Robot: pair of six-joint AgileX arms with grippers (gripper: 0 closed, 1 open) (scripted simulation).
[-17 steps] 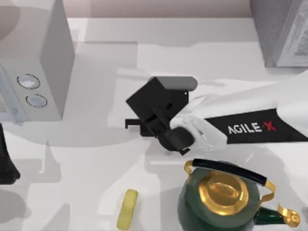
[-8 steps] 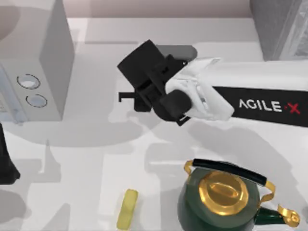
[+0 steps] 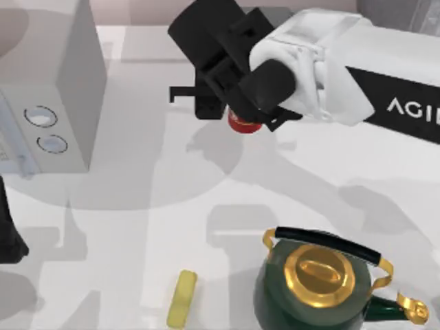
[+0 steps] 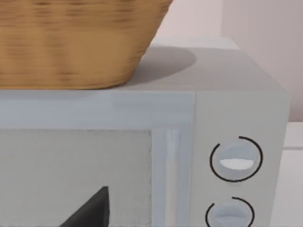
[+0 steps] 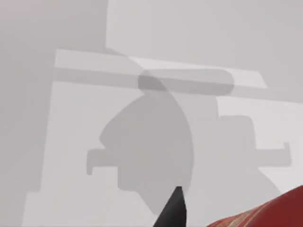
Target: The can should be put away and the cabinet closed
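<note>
The can (image 3: 242, 124) shows as a red edge hanging under my right gripper (image 3: 230, 103), above the back middle of the table. The gripper is shut on the can and lifted high, its black wrist covering most of the can. In the right wrist view the can's red side (image 5: 272, 212) sits beside a dark fingertip (image 5: 174, 211), with the gripper's shadow on the table far below. A grey cabinet (image 3: 402, 45) stands at the back right corner. My left arm (image 3: 9, 234) is parked at the left edge.
A grey microwave (image 3: 51, 103) with two round knobs stands at the back left, with a wicker basket (image 4: 75, 42) on top. A green kettle (image 3: 320, 282) with gold lid sits front right. A pale yellow oblong block (image 3: 182, 298) lies beside it.
My right arm has risen and swung toward the back of the table with the can. The can's red edge has come into sight below the wrist. The left arm is still.
</note>
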